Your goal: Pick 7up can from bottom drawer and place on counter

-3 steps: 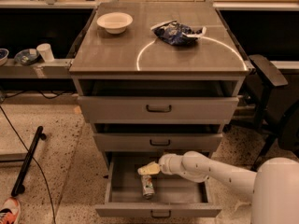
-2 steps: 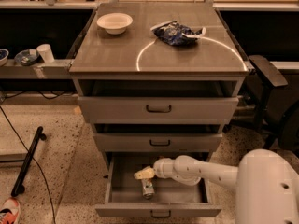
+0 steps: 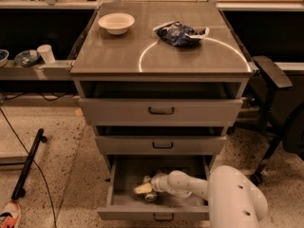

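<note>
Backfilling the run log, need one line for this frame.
phase: pick | end effector: inside open bottom drawer, at 7up can | counter: can not yet placed

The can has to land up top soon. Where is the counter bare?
Bare: the counter front, left edge through the white circle, nearer than the bowl and snack bag. Crowded: the back. The gripper is in the bottom drawer by the 7up can.

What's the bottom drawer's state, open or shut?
Open. The bottom drawer is pulled out well past the middle drawer, its interior visible; the gripper is inside it, by the 7up can.
</note>
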`<state>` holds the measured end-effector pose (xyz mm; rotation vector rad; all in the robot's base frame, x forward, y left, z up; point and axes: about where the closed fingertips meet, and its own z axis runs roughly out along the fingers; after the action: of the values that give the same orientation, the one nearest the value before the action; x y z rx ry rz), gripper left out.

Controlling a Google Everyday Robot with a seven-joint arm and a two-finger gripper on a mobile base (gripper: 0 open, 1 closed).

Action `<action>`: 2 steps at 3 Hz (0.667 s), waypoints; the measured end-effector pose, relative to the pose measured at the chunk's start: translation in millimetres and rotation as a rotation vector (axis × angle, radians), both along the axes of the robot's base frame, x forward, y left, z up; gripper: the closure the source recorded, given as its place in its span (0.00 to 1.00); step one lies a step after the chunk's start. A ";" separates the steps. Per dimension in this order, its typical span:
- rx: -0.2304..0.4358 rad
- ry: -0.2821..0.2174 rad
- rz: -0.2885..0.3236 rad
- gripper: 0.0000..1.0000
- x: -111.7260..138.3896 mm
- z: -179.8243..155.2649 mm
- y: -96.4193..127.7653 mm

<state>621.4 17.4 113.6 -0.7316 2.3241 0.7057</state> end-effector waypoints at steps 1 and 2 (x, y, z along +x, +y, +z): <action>0.000 0.000 0.000 0.00 0.0 0.0 0.0; 0.000 0.000 0.000 0.21 0.0 0.0 0.1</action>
<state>621.3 17.5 113.5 -0.7317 2.3241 0.7058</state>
